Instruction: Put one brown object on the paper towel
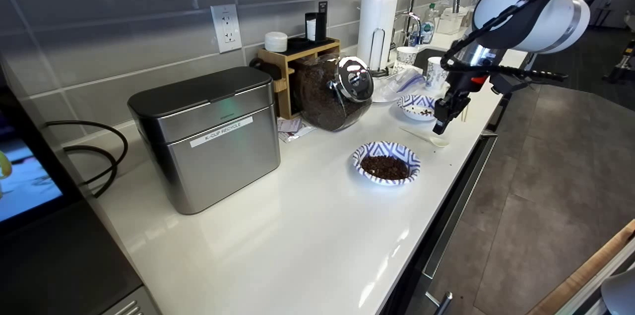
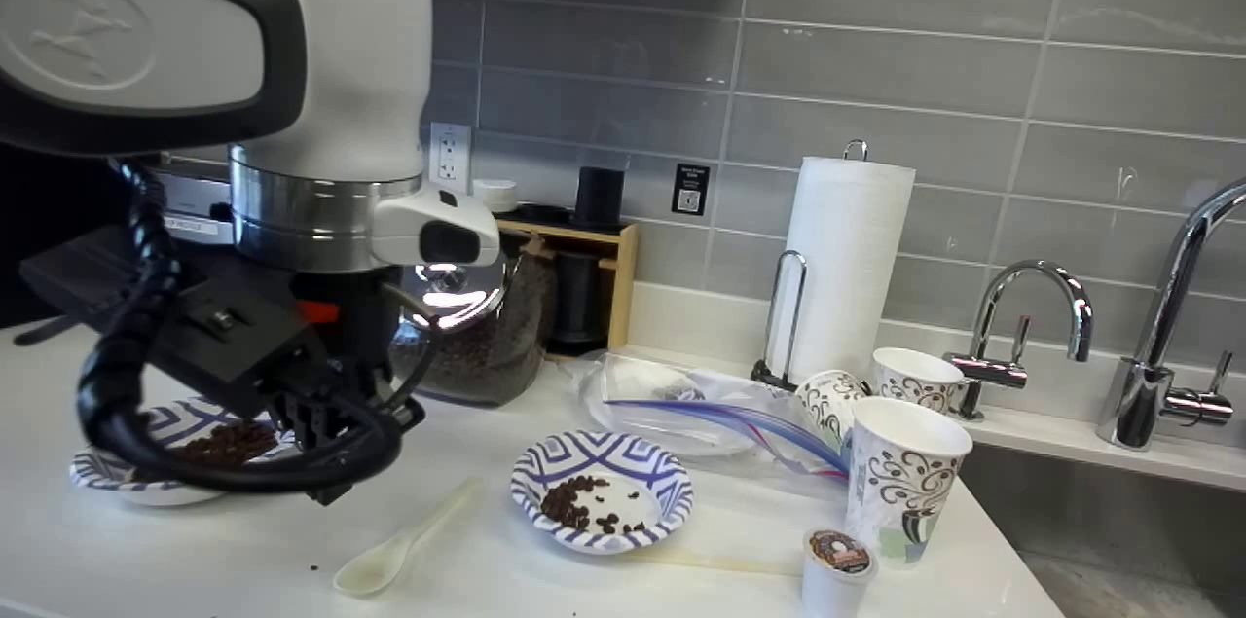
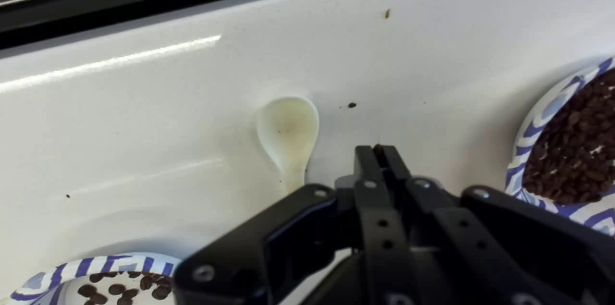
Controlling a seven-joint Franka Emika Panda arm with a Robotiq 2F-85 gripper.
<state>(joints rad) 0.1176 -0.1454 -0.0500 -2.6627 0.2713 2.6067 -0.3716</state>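
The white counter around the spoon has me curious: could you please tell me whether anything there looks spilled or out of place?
Yes: in the wrist view, a dark speck beside the spoon and a browner bit nearer the counter edge look spilled, since heaped brown lumps sit inside a patterned bowl.

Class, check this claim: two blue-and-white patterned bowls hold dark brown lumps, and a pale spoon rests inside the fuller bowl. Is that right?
Not quite: the pale spoon lies on the white counter, outside the fuller bowl, as both exterior views show. The rest stands: that bowl and the sparser bowl are blue-and-white patterned and hold dark brown lumps.
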